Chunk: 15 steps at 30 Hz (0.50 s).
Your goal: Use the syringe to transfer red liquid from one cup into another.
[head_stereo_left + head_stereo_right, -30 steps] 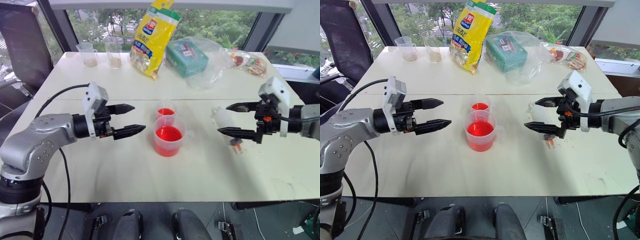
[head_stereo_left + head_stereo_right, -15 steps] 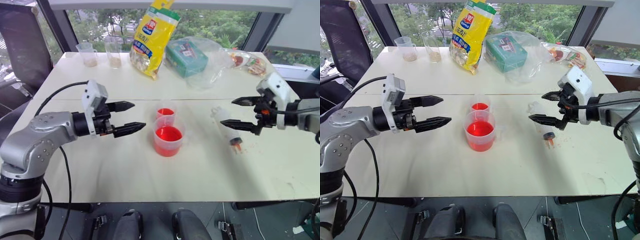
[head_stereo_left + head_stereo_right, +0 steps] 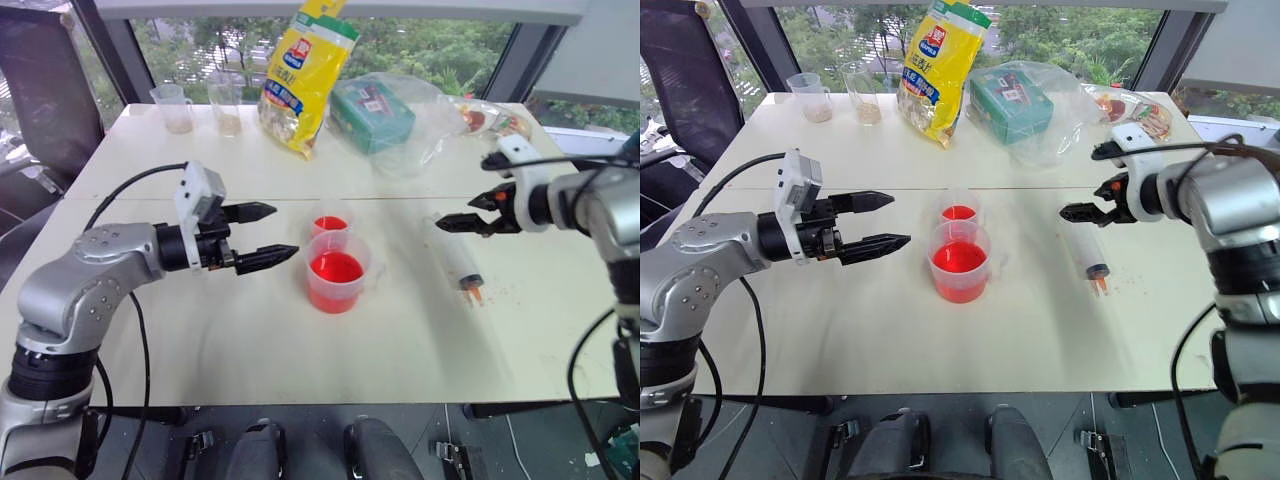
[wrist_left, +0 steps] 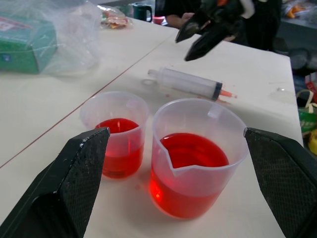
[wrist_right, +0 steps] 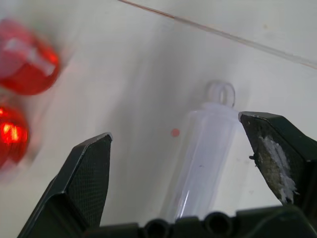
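Left claw (image 3: pixel 254 236) wide open, empty, level above the worktop (image 3: pixel 300 340), tips aimed at the two red cups from their left, clear of both. Right claw (image 3: pixel 1087 184) also spread wide and empty, angled down over the plunger end of the syringe (image 3: pixel 458 262); right wrist view has the barrel lying between the two fingers, no contact visible.

Worktop: white, seam running across behind the cups. Along the far edge: yellow bag (image 3: pixel 303 75) standing upright, green box (image 3: pixel 373 113) inside a clear plastic bag (image 3: pixel 425 125), some wrapped stuff at the far right corner, too small to tell. Far left corner: two clear cups (image 3: pixel 199 107) with tan bottoms, side by side.

Beaker (image 3: pixel 338 273) at centre, handled, with red liquid (image 3: pixel 337 268) in it, roughly a third to half full going by the left wrist view. Small cup (image 3: pixel 331 221) just behind it, touching or nearly so, also red liquid in the bottom.

Syringe lies flat on the worktop to the right of the beaker, well apart from it, plunger end pointing away, red-stained nozzle toward the near edge. A few red drips on the worktop by the nozzle.
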Tool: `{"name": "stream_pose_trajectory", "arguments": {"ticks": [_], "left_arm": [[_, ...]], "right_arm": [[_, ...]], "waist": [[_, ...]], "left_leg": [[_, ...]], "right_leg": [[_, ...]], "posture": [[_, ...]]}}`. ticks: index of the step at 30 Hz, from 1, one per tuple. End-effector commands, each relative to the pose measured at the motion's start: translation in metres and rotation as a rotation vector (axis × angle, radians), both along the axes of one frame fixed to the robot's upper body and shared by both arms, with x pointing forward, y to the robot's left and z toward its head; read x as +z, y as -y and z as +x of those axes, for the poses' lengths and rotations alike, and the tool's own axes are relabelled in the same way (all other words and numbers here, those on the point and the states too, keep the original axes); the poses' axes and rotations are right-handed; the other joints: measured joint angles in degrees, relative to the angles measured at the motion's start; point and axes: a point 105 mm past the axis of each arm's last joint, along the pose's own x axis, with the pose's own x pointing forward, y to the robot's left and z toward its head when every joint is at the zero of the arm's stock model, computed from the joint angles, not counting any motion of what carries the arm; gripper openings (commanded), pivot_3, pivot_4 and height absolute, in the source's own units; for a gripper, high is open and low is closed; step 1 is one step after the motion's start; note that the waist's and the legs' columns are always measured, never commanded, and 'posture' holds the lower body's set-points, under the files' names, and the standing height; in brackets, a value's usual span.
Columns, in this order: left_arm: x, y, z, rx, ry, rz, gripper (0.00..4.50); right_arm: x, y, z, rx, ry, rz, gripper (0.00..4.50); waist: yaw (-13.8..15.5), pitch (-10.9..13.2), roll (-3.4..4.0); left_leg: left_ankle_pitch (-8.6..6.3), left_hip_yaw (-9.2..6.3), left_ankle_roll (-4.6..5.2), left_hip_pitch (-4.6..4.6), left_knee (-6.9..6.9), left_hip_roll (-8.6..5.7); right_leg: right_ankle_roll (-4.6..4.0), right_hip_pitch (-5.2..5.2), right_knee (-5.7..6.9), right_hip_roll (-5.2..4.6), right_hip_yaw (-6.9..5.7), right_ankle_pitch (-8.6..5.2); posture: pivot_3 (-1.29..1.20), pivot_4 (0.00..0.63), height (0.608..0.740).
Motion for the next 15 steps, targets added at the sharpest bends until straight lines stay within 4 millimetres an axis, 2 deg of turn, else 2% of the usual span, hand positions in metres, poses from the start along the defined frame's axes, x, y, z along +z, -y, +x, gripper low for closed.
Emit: {"name": "stream_pose_trajectory", "arguments": {"ticks": [1, 6, 15], "left_arm": [[0.011, 0.0, -0.002, -0.002, 0.061, -0.002, 4.5], [0.007, 0.0, -0.005, 0.006, 0.063, 0.001, 4.5], [0.003, 0.0, -0.008, 0.022, 0.066, 0.002, 4.5]], "right_arm": [[-0.002, 0.016, 0.007, -0.116, -0.059, -0.019, 4.49], [-0.015, 0.011, 0.016, -0.164, -0.157, 0.007, 4.49], [-0.044, 0.005, 0.029, -0.166, -0.233, -0.004, 4.49]], "waist": [[0.21, 0.0, 0.0], [0.01, 0.0, 0.0], [-0.07, 0.0, 0.01]], "left_leg": [[0.0, 0.0, 0.0, -0.04, 0.0, 0.0], [-0.01, 0.05, 0.01, -0.13, -0.01, -0.01], [-0.01, 0.05, 0.01, -0.12, -0.01, 0.0]], "right_leg": [[0.0, -0.03, -0.01, -0.01, 0.0, 0.0], [0.0, -0.15, -0.01, -0.02, 0.02, 0.0], [0.0, -0.16, 0.03, 0.0, 0.02, 0.0]], "posture": [[0.0, 0.15, 0.74], [0.0, 0.15, 0.74], [0.0, 0.15, 0.74]]}}
